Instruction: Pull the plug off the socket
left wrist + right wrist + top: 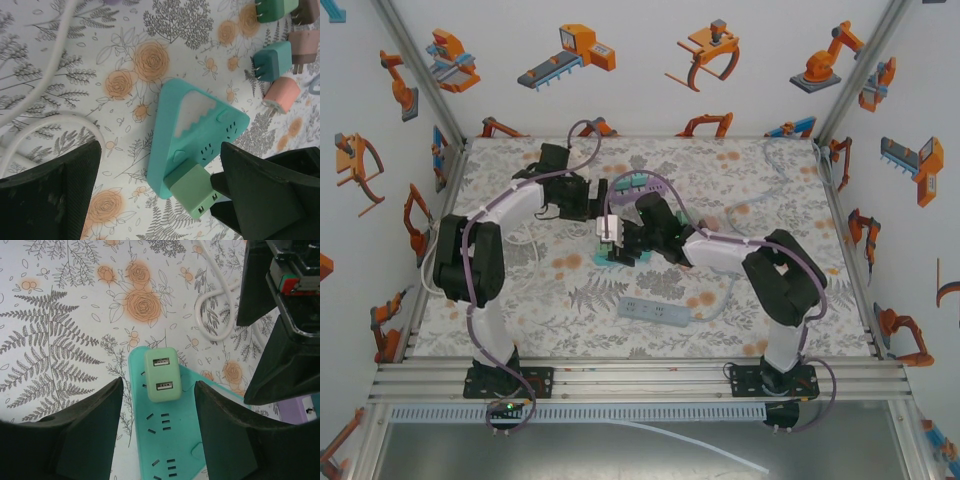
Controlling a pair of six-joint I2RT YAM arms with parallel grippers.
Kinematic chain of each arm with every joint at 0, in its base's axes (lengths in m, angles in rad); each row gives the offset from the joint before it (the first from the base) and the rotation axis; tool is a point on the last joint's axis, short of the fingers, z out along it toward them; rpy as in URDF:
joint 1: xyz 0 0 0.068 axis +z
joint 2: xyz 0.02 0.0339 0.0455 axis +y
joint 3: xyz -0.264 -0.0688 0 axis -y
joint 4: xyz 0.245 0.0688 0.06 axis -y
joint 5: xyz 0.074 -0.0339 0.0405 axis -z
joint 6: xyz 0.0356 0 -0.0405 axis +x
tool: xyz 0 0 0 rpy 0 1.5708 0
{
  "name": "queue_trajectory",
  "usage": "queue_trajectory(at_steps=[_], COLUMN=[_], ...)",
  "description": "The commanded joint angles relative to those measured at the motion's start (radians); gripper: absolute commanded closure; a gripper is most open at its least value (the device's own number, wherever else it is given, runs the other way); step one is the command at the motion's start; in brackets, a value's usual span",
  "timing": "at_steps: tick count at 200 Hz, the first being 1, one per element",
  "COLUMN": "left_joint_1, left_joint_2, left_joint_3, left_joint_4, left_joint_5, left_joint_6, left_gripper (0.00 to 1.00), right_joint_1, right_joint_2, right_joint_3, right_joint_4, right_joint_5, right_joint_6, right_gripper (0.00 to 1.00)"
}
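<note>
A teal triangular socket (200, 125) lies on the flowered cloth, with a pale green plug (192, 192) seated in one side face. My left gripper (160, 145) hangs over it, open wide, and the plug sits close to its right finger (270, 195). In the right wrist view the plug (162, 375) shows two USB ports, standing out of the socket (165, 445). My right gripper (159, 385) is open, its fingertips level with the plug's lower half and a gap on each side. From above, both grippers (608, 232) (632, 245) meet over the socket (608, 258).
Several loose plugs lie just beyond the socket: teal (272, 60), pink (282, 95), brown (305, 45). A white cable (50, 125) loops on the cloth to the left. A white power strip (655, 312) lies nearer the arm bases. The left gripper body (285, 315) crowds the right wrist view.
</note>
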Motion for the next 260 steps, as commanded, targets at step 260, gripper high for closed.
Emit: queue_trajectory(at_steps=[260], left_joint_1=[-0.091], left_joint_2=[0.275], left_joint_3=[0.227], left_joint_4=[-0.404], left_joint_5=[-0.314], left_joint_6=[0.162], left_gripper=[0.28], right_joint_1=[0.085], right_joint_2=[-0.008], right_joint_3=[0.068], right_joint_4=[-0.028], right_joint_5=[0.109], right_joint_6=[-0.118], right_gripper=[0.84])
